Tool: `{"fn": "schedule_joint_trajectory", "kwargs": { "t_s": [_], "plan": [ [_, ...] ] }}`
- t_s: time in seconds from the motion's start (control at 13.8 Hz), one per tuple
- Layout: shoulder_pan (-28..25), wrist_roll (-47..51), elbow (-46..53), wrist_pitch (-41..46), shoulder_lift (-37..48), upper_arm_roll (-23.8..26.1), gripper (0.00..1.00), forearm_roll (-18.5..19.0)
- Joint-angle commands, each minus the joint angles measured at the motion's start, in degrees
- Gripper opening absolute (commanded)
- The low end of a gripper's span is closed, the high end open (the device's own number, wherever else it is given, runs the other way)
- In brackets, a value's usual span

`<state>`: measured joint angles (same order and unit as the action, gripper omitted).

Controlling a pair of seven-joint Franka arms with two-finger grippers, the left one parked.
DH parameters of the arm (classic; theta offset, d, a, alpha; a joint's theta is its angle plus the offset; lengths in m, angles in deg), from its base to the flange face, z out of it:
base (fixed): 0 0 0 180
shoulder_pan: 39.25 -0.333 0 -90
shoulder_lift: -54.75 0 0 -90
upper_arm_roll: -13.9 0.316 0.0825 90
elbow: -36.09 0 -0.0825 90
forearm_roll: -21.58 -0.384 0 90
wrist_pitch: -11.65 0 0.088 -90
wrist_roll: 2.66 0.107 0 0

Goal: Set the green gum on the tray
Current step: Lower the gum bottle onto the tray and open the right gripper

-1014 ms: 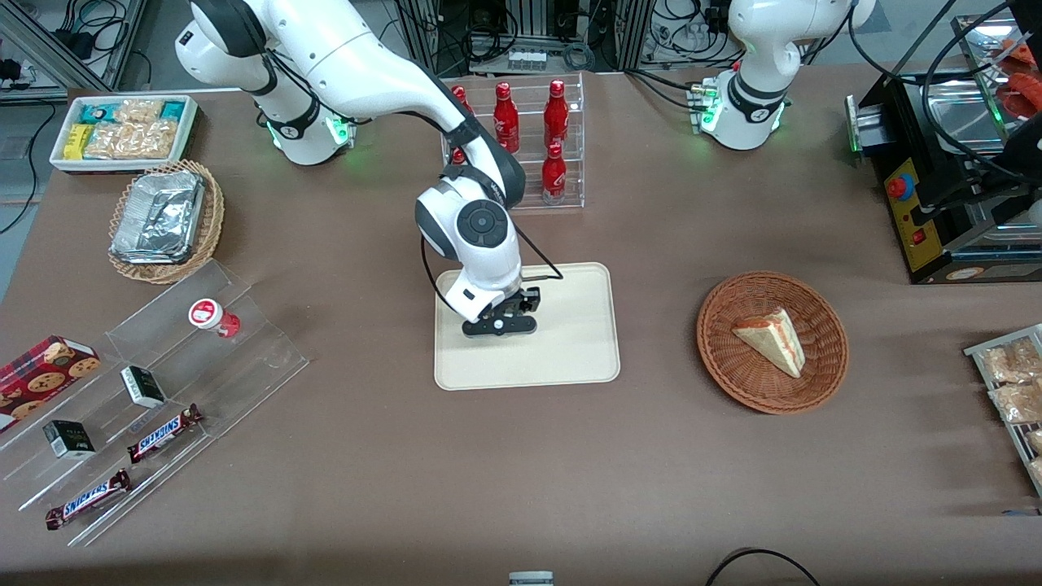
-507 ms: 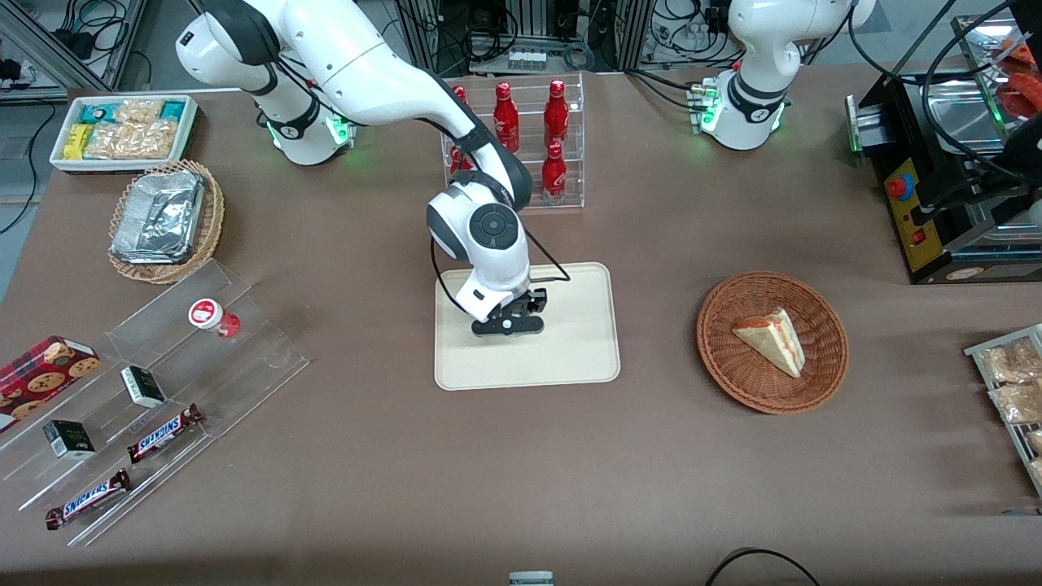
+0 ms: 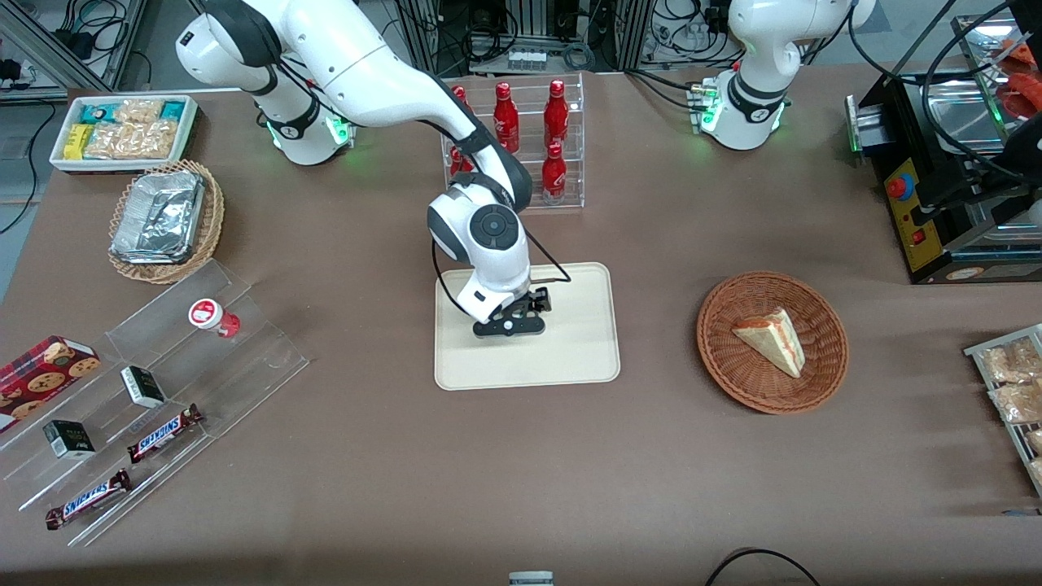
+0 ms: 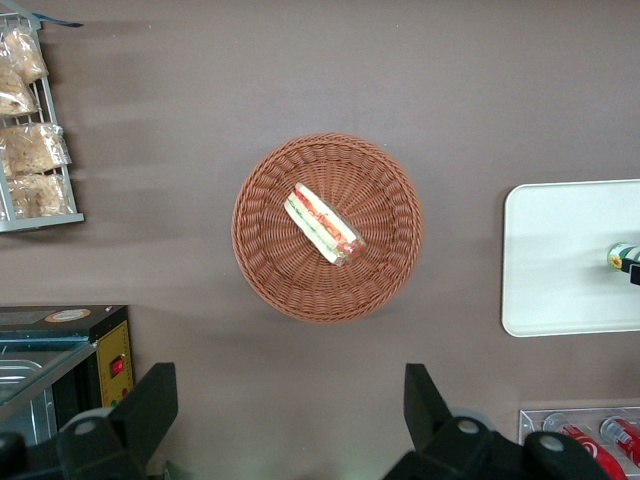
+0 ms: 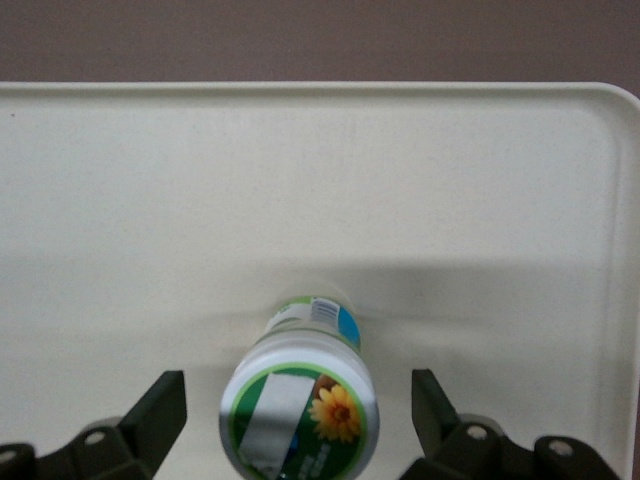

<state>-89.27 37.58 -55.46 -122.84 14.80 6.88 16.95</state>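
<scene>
The green gum point(image 5: 300, 405), a small white bottle with a green lid mark and an orange flower, stands upright on the cream tray point(image 5: 480, 200). My right gripper point(image 5: 297, 400) is open, one finger point(image 5: 160, 410) on each side of the bottle with a gap on both sides. In the front view the gripper point(image 3: 511, 325) is low over the middle of the tray point(image 3: 570, 358) and hides the bottle. The left wrist view shows the gum point(image 4: 620, 257) on the tray point(image 4: 560, 300).
A clear rack of red bottles point(image 3: 529, 138) stands farther from the front camera than the tray. A wicker basket with a sandwich point(image 3: 772, 342) lies toward the parked arm's end. A red-lidded bottle point(image 3: 213, 316) sits on a clear stand with candy bars toward the working arm's end.
The gripper has shifted a little over the tray toward the parked arm's end, then almost stopped. Nothing else has moved.
</scene>
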Motion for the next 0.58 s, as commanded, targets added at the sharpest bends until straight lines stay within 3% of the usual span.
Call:
{"fn": "schedule_joint_trajectory", "kwargs": {
  "t_s": [0.0,0.51],
  "plan": [
    [-0.7,-0.2,1.6,-0.4,-1.0,-0.7,1.00,1.0],
    [-0.5,-2.1,1.2,1.7,2.0,-0.7,1.00,2.1]
  ]
}}
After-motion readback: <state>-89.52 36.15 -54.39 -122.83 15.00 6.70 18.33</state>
